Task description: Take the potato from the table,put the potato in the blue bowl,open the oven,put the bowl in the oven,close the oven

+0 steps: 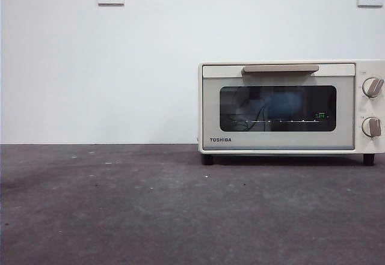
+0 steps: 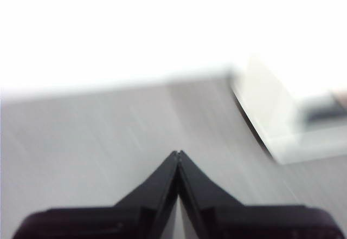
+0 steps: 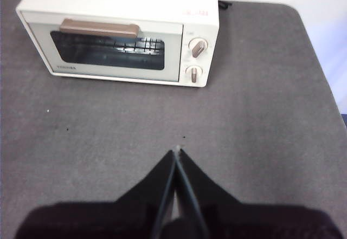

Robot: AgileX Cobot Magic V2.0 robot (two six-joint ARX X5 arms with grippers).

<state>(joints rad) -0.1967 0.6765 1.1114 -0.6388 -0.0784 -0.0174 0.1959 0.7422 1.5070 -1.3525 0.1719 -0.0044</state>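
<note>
Your oven (image 1: 292, 107) sits at the frame's right on the table (image 1: 120, 205), door closed; a blue shape, likely the bowl, shows behind the glass. Left gripper (image 2: 178, 153) and right gripper (image 3: 177, 151) are clenched, empty. The task looks finished; just hold clear.

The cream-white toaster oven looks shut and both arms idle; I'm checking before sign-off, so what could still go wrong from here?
1. Through the dark glass door of the cream-white toaster oven, only a vague bluish shape shows, so the blue bowl and potato inside cannot be confirmed.
2. The blurred left wrist view leaves it unclear how close the left gripper, jaws shut, is to the oven's side.
3. The right gripper, jaws shut, hangs over the dark grey table, facing the oven's beige bar handle; moving forward might bump it.
</note>
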